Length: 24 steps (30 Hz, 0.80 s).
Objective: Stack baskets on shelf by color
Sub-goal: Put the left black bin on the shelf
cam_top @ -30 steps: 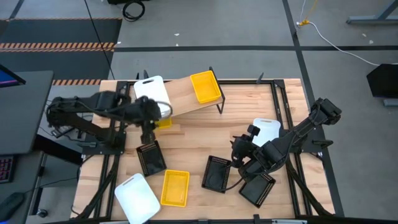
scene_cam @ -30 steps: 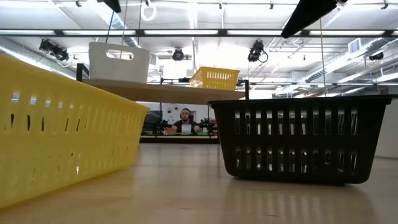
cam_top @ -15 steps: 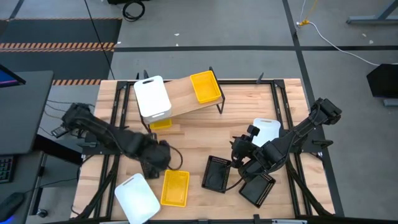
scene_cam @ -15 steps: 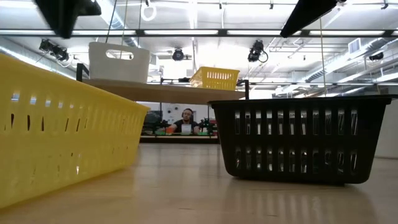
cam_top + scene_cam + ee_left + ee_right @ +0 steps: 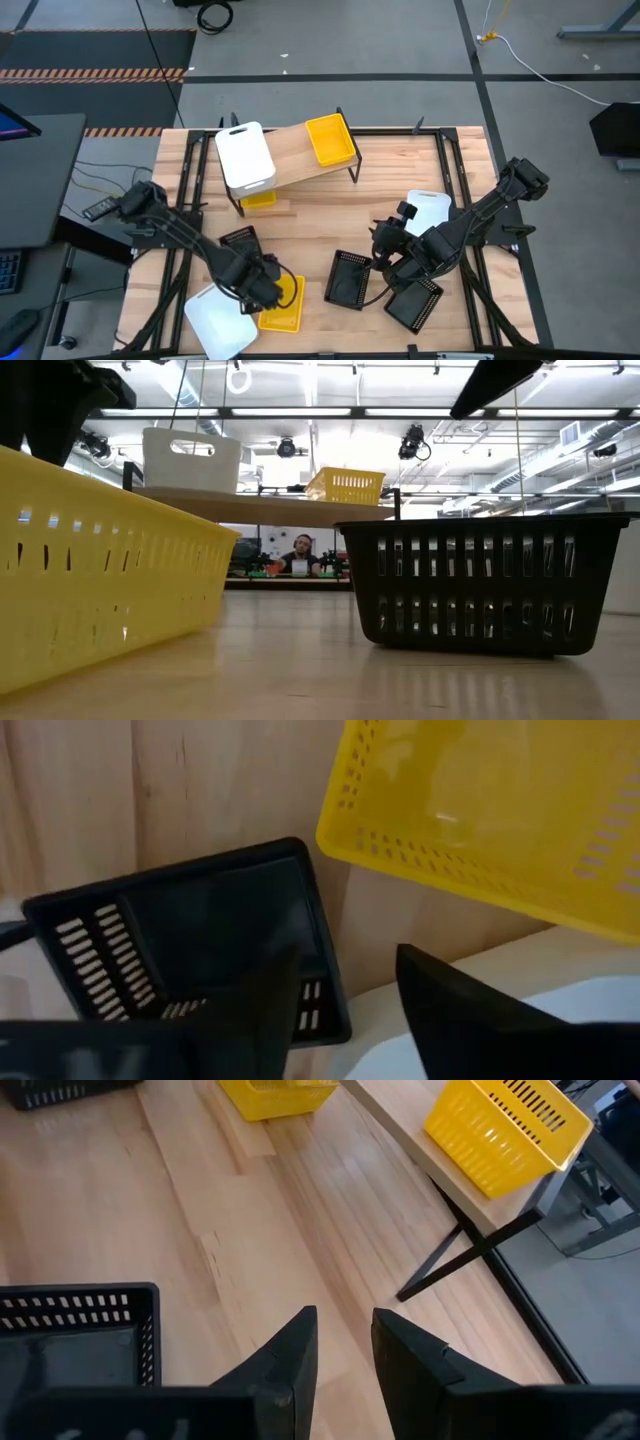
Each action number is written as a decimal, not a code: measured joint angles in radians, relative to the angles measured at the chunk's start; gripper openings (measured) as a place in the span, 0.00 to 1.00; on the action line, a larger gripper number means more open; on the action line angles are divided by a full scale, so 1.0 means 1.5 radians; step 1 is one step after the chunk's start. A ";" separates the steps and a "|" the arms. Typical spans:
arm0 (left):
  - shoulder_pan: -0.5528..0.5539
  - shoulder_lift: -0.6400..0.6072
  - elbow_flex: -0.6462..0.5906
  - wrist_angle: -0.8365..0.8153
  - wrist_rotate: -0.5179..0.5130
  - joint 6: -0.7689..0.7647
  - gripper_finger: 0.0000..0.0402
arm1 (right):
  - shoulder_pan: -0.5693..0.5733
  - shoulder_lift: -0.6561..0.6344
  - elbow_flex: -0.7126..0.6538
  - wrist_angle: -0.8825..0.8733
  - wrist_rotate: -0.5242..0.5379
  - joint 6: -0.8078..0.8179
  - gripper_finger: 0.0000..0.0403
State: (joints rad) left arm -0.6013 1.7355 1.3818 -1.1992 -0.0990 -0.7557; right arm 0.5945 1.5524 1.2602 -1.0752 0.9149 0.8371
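Now, label by label:

Left gripper: low over the near-left part of the table, between the white basket at the front edge and the yellow basket on the table. In its wrist view the two dark fingers stand apart with bare wood and a white rim showing between them; nothing is pinched.

Black basket by the left gripper: just behind the claw, on the tabletop; in the wrist view it lies ahead of the fingers, not touched.

Right gripper: over the middle-right of the table, just beside a black basket. Its fingers show a narrow gap with only tabletop between them, so it grips nothing.

Other baskets near the right arm: a second black one under the arm toward the front, a white one behind it.

Shelf: at the back left of the table, carrying a white basket on its left end and a yellow basket on its right end; the middle is bare wood. Another yellow basket peeks out below the shelf's front edge.

Low view: a person sits far back in the room.
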 joint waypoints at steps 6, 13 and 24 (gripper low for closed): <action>-0.017 0.000 0.000 0.012 -0.009 -0.042 0.59 | 0.001 0.000 0.000 0.004 0.000 0.000 0.26; -0.022 -0.001 -0.101 0.036 -0.006 -0.101 0.60 | 0.001 0.000 0.000 0.023 -0.015 -0.001 0.26; -0.007 -0.001 -0.267 0.218 0.057 -0.100 0.35 | 0.001 0.000 0.000 0.035 -0.038 -0.001 0.26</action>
State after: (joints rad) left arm -0.6117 1.7348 0.9813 -0.8718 -0.0135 -0.9051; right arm 0.5964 1.5524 1.2602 -1.0223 0.8575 0.8352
